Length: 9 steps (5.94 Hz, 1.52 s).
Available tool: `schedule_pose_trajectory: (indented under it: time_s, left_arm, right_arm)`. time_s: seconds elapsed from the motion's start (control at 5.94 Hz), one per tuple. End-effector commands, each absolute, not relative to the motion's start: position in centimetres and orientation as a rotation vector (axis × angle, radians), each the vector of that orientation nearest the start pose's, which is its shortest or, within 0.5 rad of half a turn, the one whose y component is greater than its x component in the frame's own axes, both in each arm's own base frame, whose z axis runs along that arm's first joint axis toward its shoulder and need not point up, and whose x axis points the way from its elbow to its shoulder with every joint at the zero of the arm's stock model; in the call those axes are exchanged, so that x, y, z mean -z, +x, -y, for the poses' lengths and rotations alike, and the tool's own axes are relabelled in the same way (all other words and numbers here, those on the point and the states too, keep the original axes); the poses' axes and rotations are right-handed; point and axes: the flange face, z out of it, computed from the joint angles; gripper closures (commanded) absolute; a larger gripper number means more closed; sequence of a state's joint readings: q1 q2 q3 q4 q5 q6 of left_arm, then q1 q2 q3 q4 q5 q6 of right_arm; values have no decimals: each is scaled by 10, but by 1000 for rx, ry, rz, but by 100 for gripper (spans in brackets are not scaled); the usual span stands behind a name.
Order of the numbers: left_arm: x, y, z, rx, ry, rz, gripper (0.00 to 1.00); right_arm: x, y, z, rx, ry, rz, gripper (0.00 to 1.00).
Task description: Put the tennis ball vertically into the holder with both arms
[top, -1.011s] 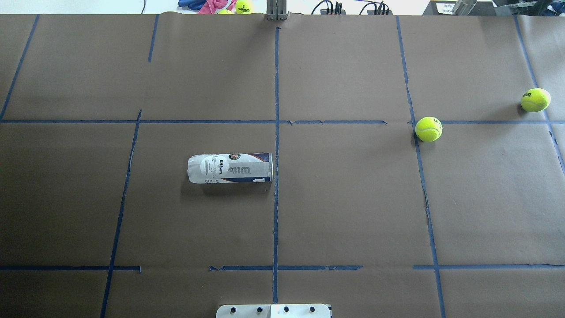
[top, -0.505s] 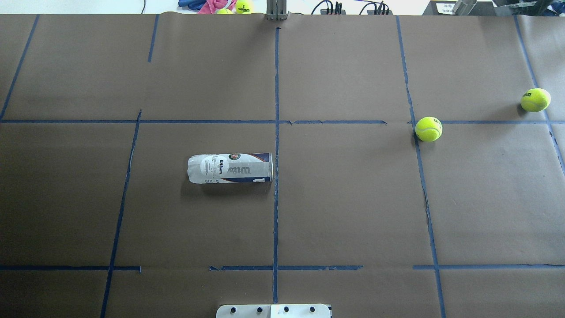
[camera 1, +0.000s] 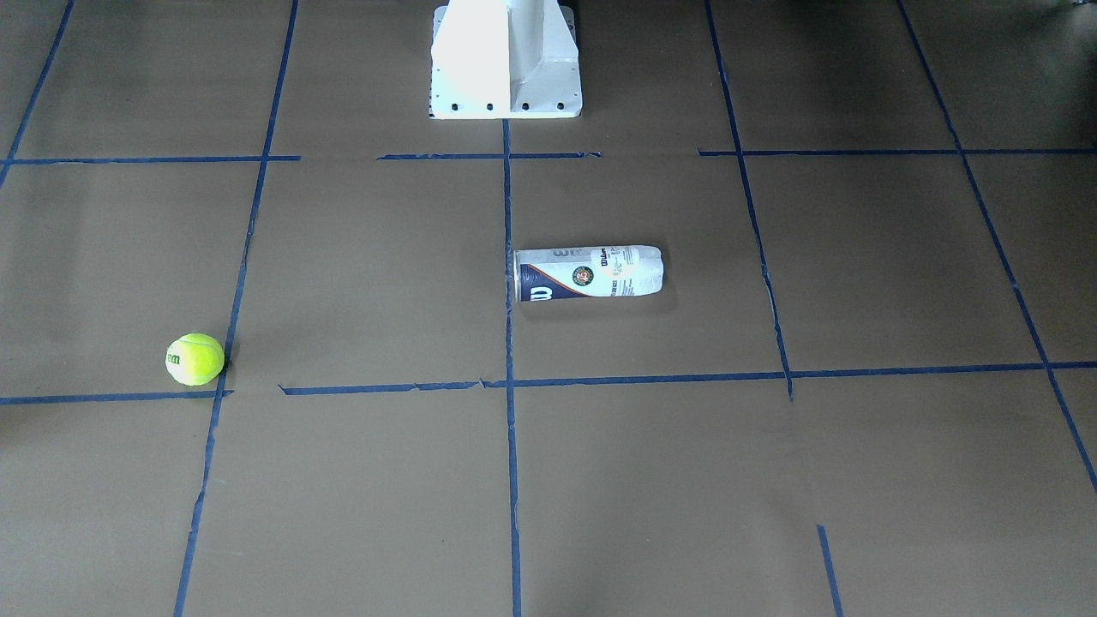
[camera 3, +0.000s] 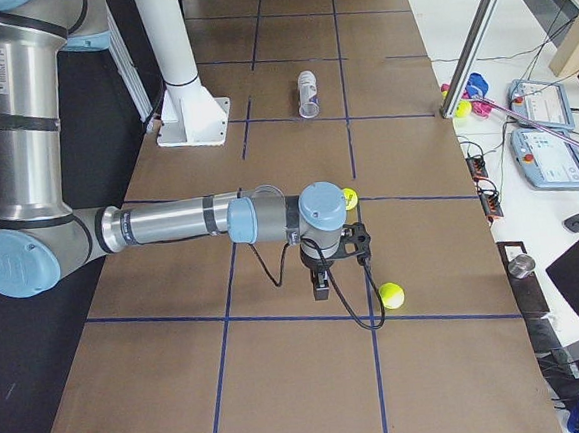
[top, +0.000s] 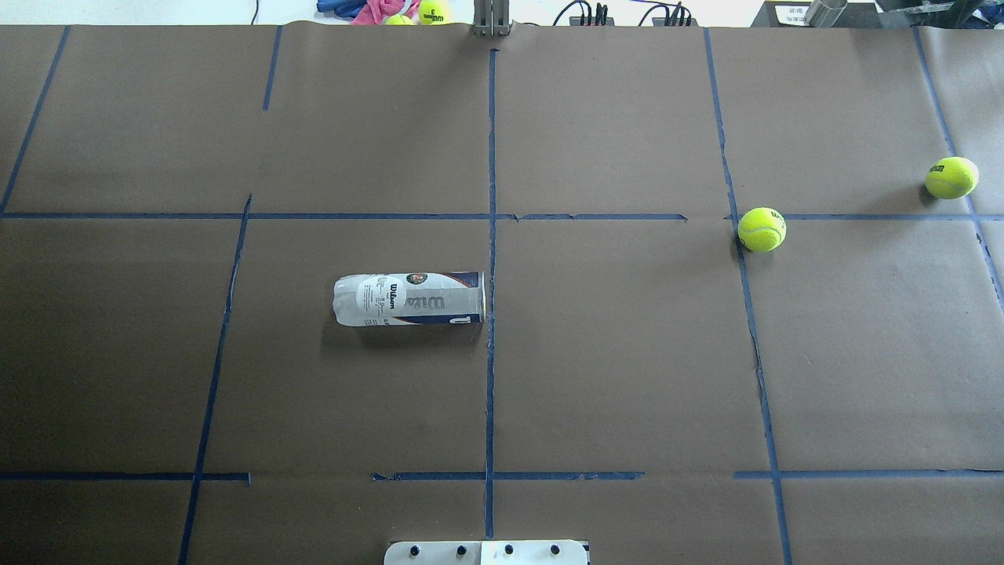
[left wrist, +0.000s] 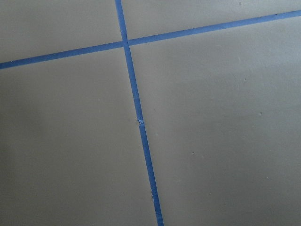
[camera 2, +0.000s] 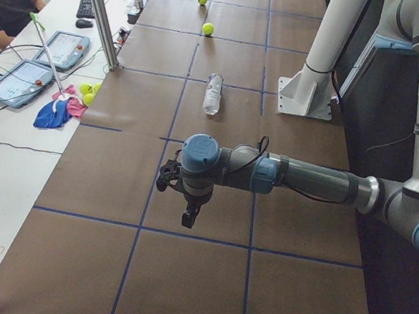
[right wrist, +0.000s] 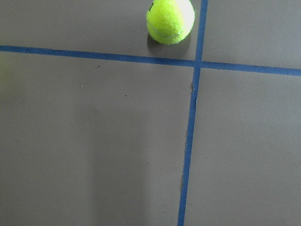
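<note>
The holder (top: 408,298), a clear can with a white and navy label, lies on its side near the table's middle; it also shows in the front view (camera 1: 588,273) and both side views (camera 2: 213,93) (camera 3: 308,94). One tennis ball (top: 762,229) sits by a tape crossing on the right, and the right wrist view shows a ball (right wrist: 170,20) by a crossing. A second ball (top: 951,177) lies farther right. My left gripper (camera 2: 168,176) and right gripper (camera 3: 360,243) hover above the table's ends, far from the can. I cannot tell whether either is open or shut.
The white pedestal base (camera 1: 506,60) stands at the robot's edge of the table. Spare balls (top: 433,11) and a pink cloth (top: 376,9) lie beyond the far edge. A metal post (camera 2: 97,8) and operator tablets (camera 2: 17,81) are on that side.
</note>
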State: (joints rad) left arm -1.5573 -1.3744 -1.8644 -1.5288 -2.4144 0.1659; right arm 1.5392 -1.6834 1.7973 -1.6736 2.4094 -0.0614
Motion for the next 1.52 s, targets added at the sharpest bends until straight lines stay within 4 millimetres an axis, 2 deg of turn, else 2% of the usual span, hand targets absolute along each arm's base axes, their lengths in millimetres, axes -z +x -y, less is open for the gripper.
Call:
schedule_pose_trajectory:
  time_s: [0.0, 0.34, 0.51, 0.67, 0.84, 1.18, 1.35]
  left_arm:
    - [-587, -51, 420, -243, 219, -830, 0]
    - [-564, -28, 431, -344, 332, -844, 0]
    - [-548, -6, 442, -364, 336, -888, 0]
    - [-522, 24, 458, -455, 395, -899, 0]
    - [-478, 64, 481, -560, 452, -917, 0]
    - [-402, 168, 497, -787, 520, -963, 0]
    - [-361, 189, 511, -831, 601, -929, 0]
  right_arm:
    - [-605, 44, 444, 92, 21, 859, 0]
    - [-606, 44, 444, 92, 22, 859, 0]
    - [-606, 44, 444, 92, 22, 859, 0]
    - [-605, 44, 444, 92, 24, 859, 0]
    - [-605, 44, 444, 92, 24, 859, 0]
    - [-604, 44, 444, 94, 26, 859, 0]
    - [-604, 44, 444, 94, 26, 859, 0]
